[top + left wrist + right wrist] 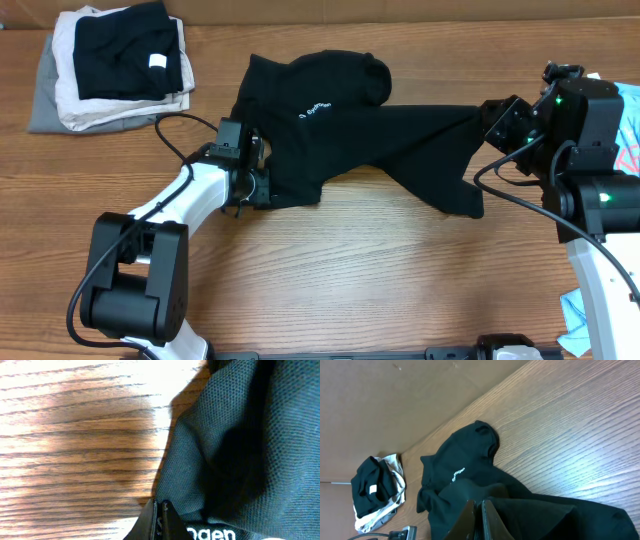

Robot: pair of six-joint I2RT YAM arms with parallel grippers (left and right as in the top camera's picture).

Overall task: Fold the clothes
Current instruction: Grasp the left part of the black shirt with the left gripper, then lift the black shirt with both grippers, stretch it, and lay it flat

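the clothes (pixel 340 140) are stretched, long axis left to right, the right end held up off the table (pixel 350 290).

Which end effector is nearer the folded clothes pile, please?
Left. The left end effector sits below-right of the pile; the right end effector is far across the black garment.

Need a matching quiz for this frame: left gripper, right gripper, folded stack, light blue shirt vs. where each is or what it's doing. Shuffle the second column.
Column one:
1. left gripper
2. right gripper
3. folded stack
4. light blue shirt

Column two:
a. top left of the overhead view, on the table
b. shut on the right end of the black garment
c. right edge of the overhead view, partly under an arm
d. shut on the garment's lower left edge

Pairs: 1-d, 2-b, 3-a, 4-c
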